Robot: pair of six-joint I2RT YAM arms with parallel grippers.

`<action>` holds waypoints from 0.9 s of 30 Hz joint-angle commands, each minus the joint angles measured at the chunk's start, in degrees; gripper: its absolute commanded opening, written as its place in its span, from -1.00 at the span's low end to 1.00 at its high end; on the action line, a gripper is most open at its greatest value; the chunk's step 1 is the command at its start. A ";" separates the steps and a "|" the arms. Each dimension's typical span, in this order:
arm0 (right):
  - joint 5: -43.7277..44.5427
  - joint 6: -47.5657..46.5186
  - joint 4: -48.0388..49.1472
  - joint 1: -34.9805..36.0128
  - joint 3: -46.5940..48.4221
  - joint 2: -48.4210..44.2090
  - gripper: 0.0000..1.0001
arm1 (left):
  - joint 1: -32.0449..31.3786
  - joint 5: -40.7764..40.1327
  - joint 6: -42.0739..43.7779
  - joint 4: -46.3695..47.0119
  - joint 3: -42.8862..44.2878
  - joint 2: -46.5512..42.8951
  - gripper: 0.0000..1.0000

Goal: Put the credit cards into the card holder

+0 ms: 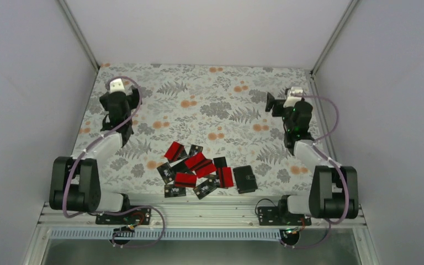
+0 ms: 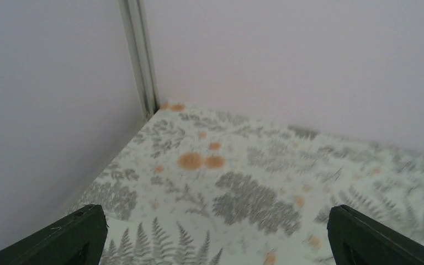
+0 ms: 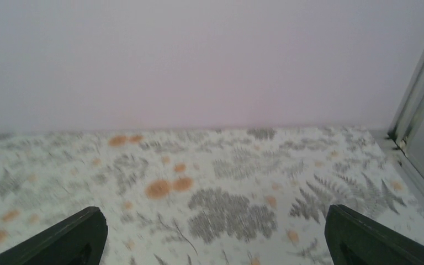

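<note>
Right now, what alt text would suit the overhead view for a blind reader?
A jumble of red and black cards lies near the front edge of a flower-patterned table, a black card holder just right of it. The left pincer and right pincer hang open farther back, holding nothing.

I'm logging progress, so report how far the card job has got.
Done: nothing. The cards lie in a loose overlapping cluster on the table, with the card holder beside them, apparently folded shut. In hand: nothing. The left tool and right tool stand open and empty, facing the back wall. Left: every card.
</note>
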 commanded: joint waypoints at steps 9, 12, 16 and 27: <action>-1.72 23.11 -50.87 -0.55 20.52 -12.00 1.00 | -6.12 7.88 -17.68 -40.90 12.51 -7.85 1.00; -5.20 26.17 -60.02 -0.38 23.43 -10.56 1.00 | -9.36 16.39 -16.76 -43.68 11.81 -9.29 1.00; -7.67 28.66 -64.21 2.64 18.25 -12.85 0.89 | -14.57 27.39 -16.16 -46.19 9.80 -10.01 0.96; -11.54 30.74 -77.12 15.11 5.36 -17.70 0.47 | -28.39 38.59 -18.17 -45.07 3.26 -10.38 0.81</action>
